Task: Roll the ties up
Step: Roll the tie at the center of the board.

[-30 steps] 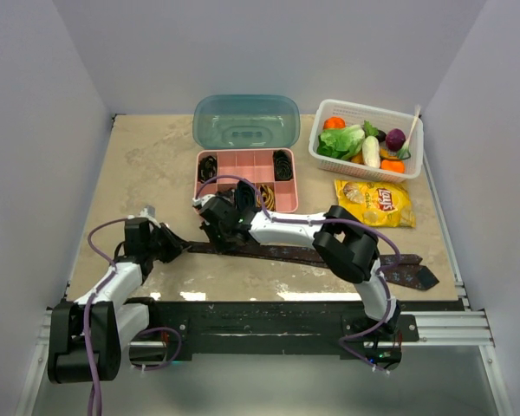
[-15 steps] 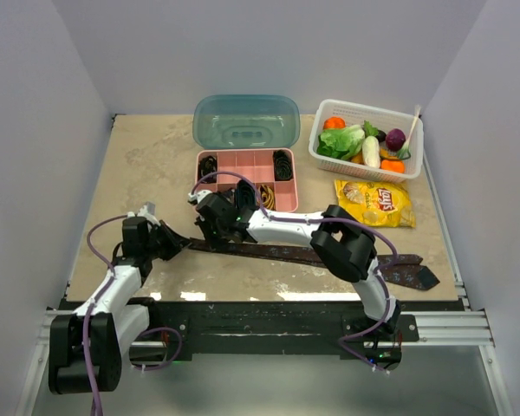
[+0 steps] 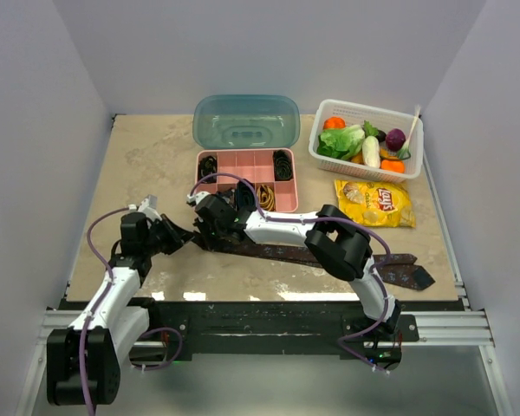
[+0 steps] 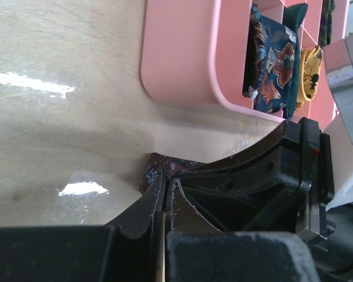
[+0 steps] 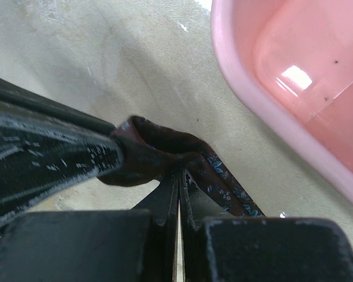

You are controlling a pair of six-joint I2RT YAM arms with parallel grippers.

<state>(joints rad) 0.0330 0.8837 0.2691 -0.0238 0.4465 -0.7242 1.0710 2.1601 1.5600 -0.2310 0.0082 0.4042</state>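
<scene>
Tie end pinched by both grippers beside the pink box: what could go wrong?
The left gripper and right gripper are shut on the same end of the tie; their fingers could clash while rolling.
The left one seems to hold only the tip, so it may slip out.
The pink box wall is close; a turning wrist might bump it.

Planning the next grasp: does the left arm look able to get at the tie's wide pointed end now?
Probably not: the wide end lies far right, past the right arm, and the left gripper is shut on the tie's folded end.
</scene>
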